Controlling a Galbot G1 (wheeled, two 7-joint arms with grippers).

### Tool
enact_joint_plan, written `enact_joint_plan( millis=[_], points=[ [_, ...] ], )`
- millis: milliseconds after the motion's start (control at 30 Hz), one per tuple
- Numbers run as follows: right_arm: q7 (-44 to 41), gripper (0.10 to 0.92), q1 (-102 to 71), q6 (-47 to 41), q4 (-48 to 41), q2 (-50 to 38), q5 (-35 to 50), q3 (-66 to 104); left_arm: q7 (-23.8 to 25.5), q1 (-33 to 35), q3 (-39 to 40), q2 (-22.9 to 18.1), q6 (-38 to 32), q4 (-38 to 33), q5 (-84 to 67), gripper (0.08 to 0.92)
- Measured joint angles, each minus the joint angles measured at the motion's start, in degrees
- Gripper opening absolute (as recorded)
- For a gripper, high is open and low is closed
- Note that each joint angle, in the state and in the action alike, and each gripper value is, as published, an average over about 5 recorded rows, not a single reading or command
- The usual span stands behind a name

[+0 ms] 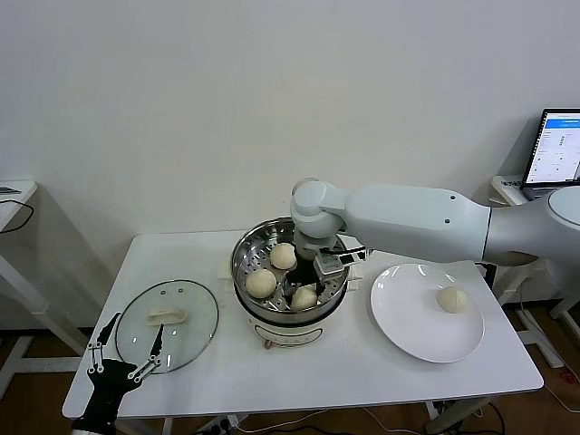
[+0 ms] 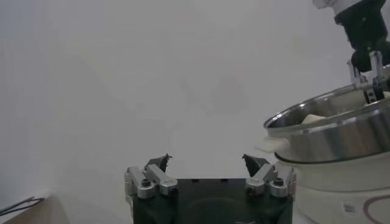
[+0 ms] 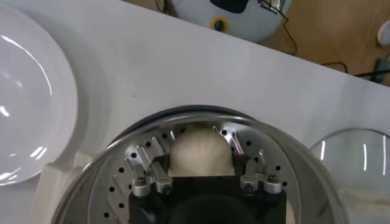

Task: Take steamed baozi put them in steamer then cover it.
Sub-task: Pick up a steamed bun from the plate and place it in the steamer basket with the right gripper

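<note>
**Now: letting go of the third bun without disturbing the others**

Here the right pincer (image 1: 319,269) sits down inside the steamer (image 1: 249,246), its jaws spread on either side of a baozi (image 3: 201,153) that rests on the perforated tray. In the right wrist view the bun lies between the two fingers (image 3: 157,178), and whether they touch its sides cannot be told; the jaws look parted rather than clamped, so this reads as a release. Two more buns (image 1: 283,256) lie just left of the pincer on the left part of the tray, close to it. One last bun (image 1: 451,299) waits on the white plate (image 1: 399,317), well off to the pincer's outer side.

To do this step well, I would open the jaws fully before rising, so the soft dough does not cling and lift. Then rise straight up, clear of the steamer's rim, before swinging toward the plate; any sideways drift risks nudging the neighbouring buns. The free tray space looks to be on the right side, which should be kept for the fourth bun.

The left pincer (image 1: 122,349) hangs wide open and idle at the near edge of the worktop (image 1: 299,376), with the glass cover (image 1: 204,317) lying flat just beyond it, ready for later
</note>
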Motion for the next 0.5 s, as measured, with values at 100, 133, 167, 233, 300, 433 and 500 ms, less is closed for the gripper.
enact_joint_plan(
  millis=[100, 133, 167, 233, 300, 433, 500],
  points=[
    [0.11, 0.761, -0.3, -0.03, -0.2, 0.49, -0.23, 0.13, -0.2, 0.02, -0.03, -0.13, -0.09, 0.07, -0.04, 0.823],
    [0.13, 0.779, -0.36, -0.06, -0.2, 0.62, -0.31, 0.21, -0.25, 0.05, -0.04, -0.18, -0.12, 0.08, -0.06, 0.823],
    [0.13, 0.793, -0.4, -0.1, -0.18, 0.71, -0.36, 0.29, -0.29, 0.08, -0.06, -0.22, -0.15, 0.11, -0.08, 0.823],
    [0.11, 0.816, -0.35, -0.23, -0.03, 0.74, -0.41, 0.45, -0.34, 0.14, -0.13, -0.24, -0.2, 0.21, -0.1, 0.823],
    [0.05, 0.821, -0.19, -0.37, 0.18, 0.62, -0.4, 0.65, -0.37, 0.16, -0.25, -0.22, -0.24, 0.32, -0.1, 0.823],
    [-0.31, 0.822, 0.36, -0.83, 0.71, -0.05, -0.02, 1.41, -0.41, 0.07, -0.35, -0.17, -0.25, 0.35, -0.11, 0.823],
    [-0.62, 0.823, 0.67, -1.04, 0.9, -0.63, 0.32, 2.04, -0.42, 0.02, -0.26, -0.17, -0.24, 0.34, -0.11, 0.823]
  ],
)
